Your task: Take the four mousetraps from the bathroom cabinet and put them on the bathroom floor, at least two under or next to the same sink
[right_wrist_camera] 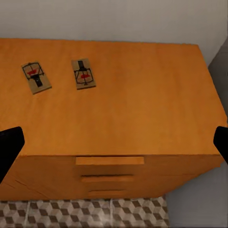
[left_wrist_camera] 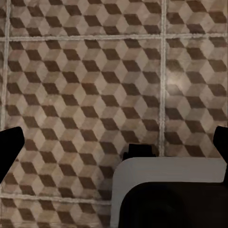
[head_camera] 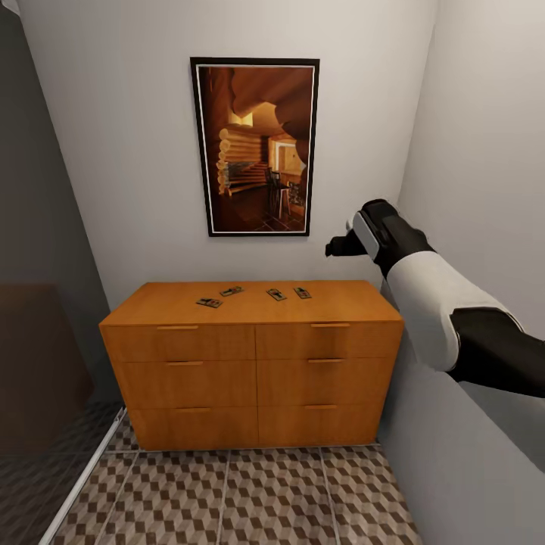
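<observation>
Your four small brown wooden mousetraps with dark wire parts lie in a loose row along the back of the low orange-brown wooden cabinet (head_camera: 253, 363): one at the left (head_camera: 209, 303), the next (head_camera: 231, 291) just beside it, a third (head_camera: 276, 294) right of centre and the fourth (head_camera: 302, 292) near that. The cabinet stands against the white wall under a dark-framed picture of a log interior (head_camera: 255, 147), on the cube-patterned brown and beige tiled floor (head_camera: 250, 499).

Your right hand (head_camera: 339, 247) hovers in the air above the cabinet's right end, well apart from the traps; its wrist camera shows the finger tips far apart, so it is spread wide and grips nothing. Your left hand (left_wrist_camera: 114, 147) points down at bare tiles, fingers likewise wide apart and gripping nothing.
</observation>
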You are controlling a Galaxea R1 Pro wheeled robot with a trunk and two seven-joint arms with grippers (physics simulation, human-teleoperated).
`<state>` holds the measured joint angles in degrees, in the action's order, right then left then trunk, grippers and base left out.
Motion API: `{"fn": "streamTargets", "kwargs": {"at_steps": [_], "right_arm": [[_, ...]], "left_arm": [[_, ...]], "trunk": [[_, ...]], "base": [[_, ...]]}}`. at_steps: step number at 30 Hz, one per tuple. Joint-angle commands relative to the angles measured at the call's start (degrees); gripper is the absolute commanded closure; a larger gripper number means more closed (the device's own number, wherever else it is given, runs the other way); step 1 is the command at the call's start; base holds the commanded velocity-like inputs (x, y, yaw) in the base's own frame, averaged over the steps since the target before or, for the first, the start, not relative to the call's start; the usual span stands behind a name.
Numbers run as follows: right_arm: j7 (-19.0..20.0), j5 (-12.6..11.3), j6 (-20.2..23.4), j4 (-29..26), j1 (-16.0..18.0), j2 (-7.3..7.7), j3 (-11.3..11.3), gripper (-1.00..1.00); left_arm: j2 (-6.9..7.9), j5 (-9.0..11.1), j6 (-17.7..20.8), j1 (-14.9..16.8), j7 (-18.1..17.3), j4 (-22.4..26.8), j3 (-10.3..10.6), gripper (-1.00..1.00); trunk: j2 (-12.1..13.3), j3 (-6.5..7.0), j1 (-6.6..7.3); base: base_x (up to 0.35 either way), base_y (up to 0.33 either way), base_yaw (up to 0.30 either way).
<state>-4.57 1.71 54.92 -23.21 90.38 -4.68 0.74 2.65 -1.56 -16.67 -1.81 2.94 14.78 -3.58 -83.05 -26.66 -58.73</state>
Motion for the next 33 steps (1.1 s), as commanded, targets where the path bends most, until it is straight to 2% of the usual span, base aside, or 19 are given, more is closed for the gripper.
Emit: {"fn": "streamTargets", "kwargs": {"at_steps": [1,7,10,33], "right_arm": [[0.2,0.2,-0.8,1.2,0.1,-0.42,0.1,-1.0],[2.8,0.2,-2.5,2.2,0.1,-0.34,0.1,-1.0],[6.0,0.4,-3.0,2.7,0.1,-0.2,0.1,-1.0],[6.8,0.7,-3.2,4.5,-0.2,0.08,0.1,-1.0]], "left_arm": [[0.4,-0.2,-0.1,0.0,0.1,-2.7,-0.2,-1.0],[0.75,-0.2,-0.2,0.0,0.1,-7.5,-0.2,-1.0],[0.85,-0.2,-0.2,0.0,0.2,-10.6,-0.2,-1.0],[0.39,0.0,-0.2,0.0,0.0,-11.5,-0.2,-1.0]], "trunk": [[0.0,-0.05,0.0],[0.0,-0.05,0.0],[0.0,-0.05,0.0],[0.0,-0.05,0.0]], "base": [[0.0,0.0,0.0],[0.0,0.0,0.0],[0.0,0.0,0.0],[0.006,0.0,0.0]]}}
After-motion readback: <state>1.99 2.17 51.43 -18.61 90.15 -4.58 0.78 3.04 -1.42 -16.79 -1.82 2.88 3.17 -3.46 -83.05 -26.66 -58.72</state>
